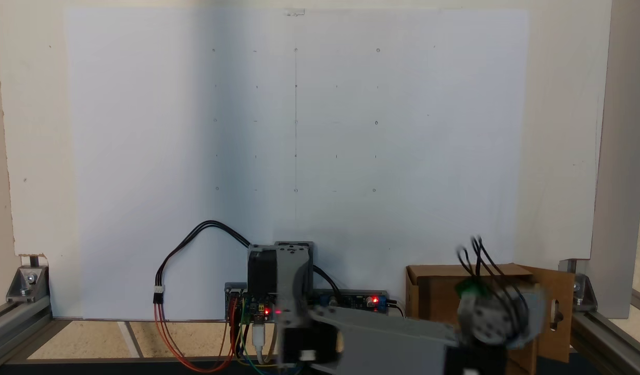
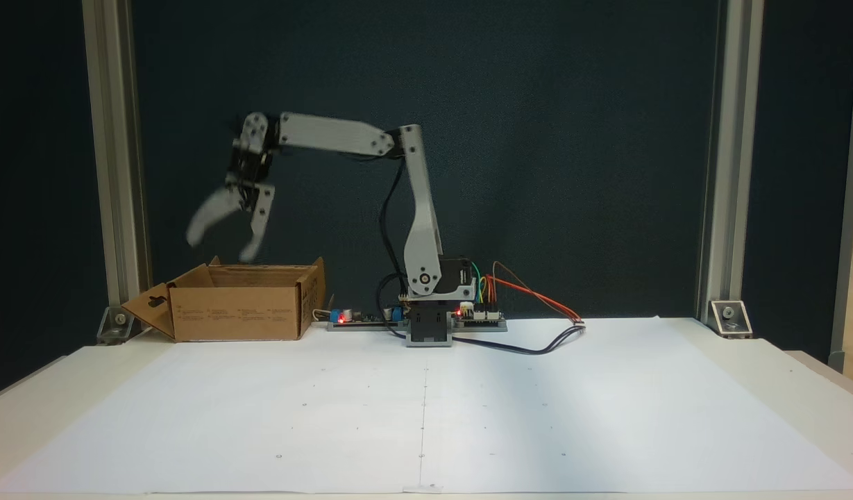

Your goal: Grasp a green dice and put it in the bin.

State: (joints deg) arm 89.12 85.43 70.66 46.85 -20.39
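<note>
White paper covers the counter (image 2: 426,410), bare of dice; at its back left corner the tool (image 2: 218,248) hangs spread over the bin (image 2: 239,312), a green blur, likely the green dice (image 1: 472,287), in the box, so release looks done.

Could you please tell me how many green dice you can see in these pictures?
1: a blurred small bright green cube sits below the arm's tool, inside the brown corrugated cardboard box. More could be hidden inside that box.
</note>
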